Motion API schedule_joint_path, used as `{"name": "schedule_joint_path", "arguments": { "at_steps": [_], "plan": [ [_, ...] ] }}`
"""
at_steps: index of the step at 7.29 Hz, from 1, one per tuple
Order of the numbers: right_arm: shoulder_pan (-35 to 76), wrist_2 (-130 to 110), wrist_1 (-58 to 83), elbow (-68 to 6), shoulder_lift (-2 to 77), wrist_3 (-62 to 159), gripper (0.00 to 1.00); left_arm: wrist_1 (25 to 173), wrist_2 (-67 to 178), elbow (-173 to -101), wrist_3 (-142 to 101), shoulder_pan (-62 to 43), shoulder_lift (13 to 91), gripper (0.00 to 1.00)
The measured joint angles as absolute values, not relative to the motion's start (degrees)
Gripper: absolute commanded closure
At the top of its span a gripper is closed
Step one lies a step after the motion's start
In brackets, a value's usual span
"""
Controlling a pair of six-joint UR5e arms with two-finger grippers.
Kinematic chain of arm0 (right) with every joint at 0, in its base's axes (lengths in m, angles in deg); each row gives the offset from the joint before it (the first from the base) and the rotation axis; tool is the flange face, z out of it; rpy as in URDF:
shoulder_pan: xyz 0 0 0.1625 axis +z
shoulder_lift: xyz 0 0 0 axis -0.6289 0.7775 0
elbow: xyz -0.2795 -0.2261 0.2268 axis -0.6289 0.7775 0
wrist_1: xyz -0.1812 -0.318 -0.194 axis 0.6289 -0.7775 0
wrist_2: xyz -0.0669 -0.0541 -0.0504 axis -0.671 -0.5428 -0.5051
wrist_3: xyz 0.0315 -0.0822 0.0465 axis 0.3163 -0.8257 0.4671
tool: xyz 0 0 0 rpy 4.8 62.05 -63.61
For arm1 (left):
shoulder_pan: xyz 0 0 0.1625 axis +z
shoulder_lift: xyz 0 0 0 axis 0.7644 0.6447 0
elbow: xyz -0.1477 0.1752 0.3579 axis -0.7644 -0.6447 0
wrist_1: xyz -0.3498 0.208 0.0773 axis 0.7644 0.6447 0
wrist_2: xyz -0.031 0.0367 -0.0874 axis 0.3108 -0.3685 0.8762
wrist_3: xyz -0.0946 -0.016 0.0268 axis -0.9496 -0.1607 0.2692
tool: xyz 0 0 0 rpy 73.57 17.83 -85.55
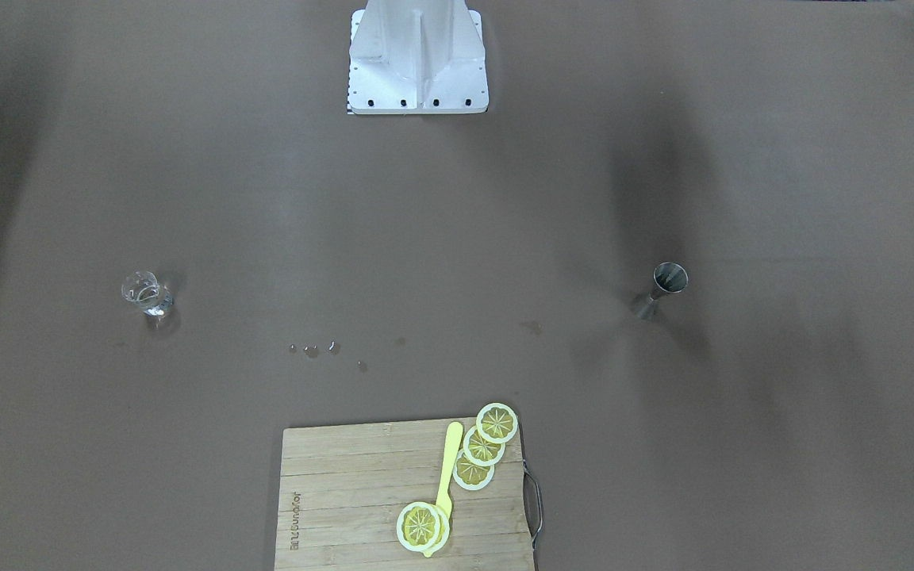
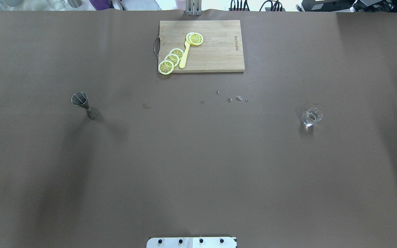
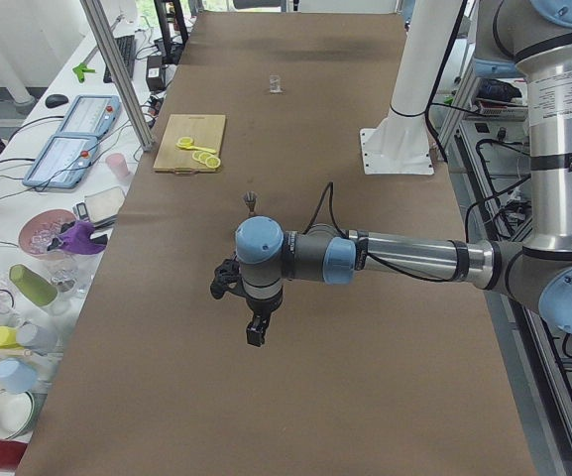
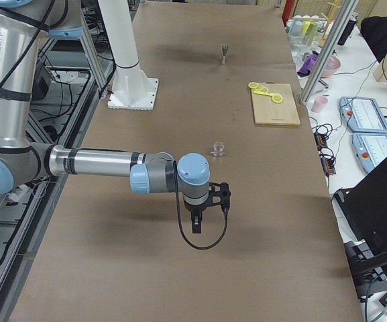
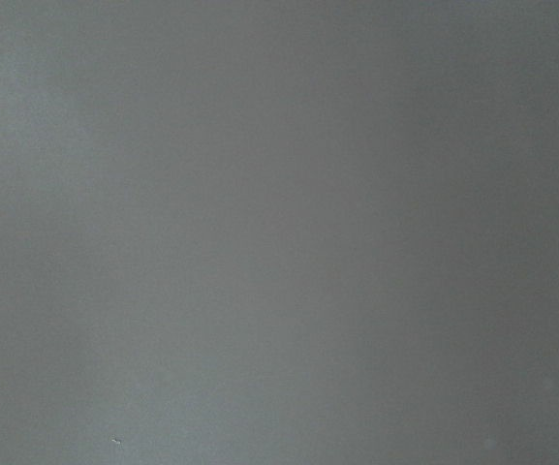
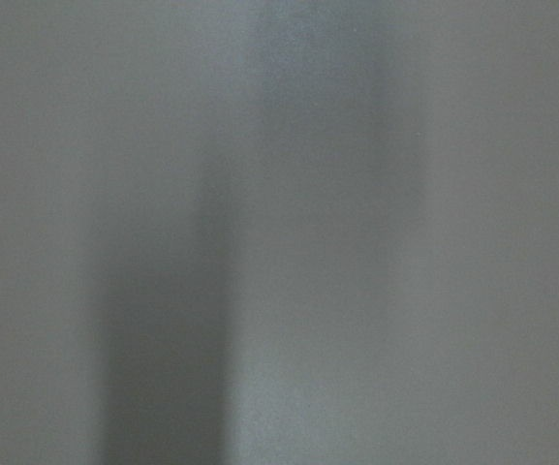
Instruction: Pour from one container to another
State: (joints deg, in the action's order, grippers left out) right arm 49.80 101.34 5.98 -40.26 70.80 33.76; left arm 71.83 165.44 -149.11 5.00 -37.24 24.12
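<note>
A small steel jigger [image 2: 83, 103] stands upright on the brown table on my left side, also seen in the front-facing view [image 1: 667, 285]. A short clear glass [image 2: 311, 117] holding a little clear liquid stands on my right side [image 1: 145, 293]. Neither arm shows in the overhead or front-facing view. In the exterior left view my left gripper [image 3: 254, 332] hangs above the table, nearer the camera than the jigger [image 3: 251, 201]. In the exterior right view my right gripper [image 4: 196, 225] hangs nearer the camera than the glass [image 4: 218, 149]. I cannot tell whether either is open or shut. Both wrist views show only bare table.
A wooden cutting board [image 2: 215, 51] with lemon slices [image 2: 172, 59] and a yellow utensil [image 2: 184, 55] lies at the table's far middle edge. Small droplets [image 2: 234, 99] sit on the table in front of it. The robot base [image 1: 417, 59] stands at the near edge.
</note>
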Motion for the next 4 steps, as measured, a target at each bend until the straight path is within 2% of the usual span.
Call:
{"name": "schedule_joint_path", "arguments": {
  "at_steps": [4],
  "plan": [
    [49.7,101.5,5.8,-40.1,70.3,32.9,0.00,71.9,165.4,-149.2,4.8,-37.2,24.4,0.01]
  ]
}}
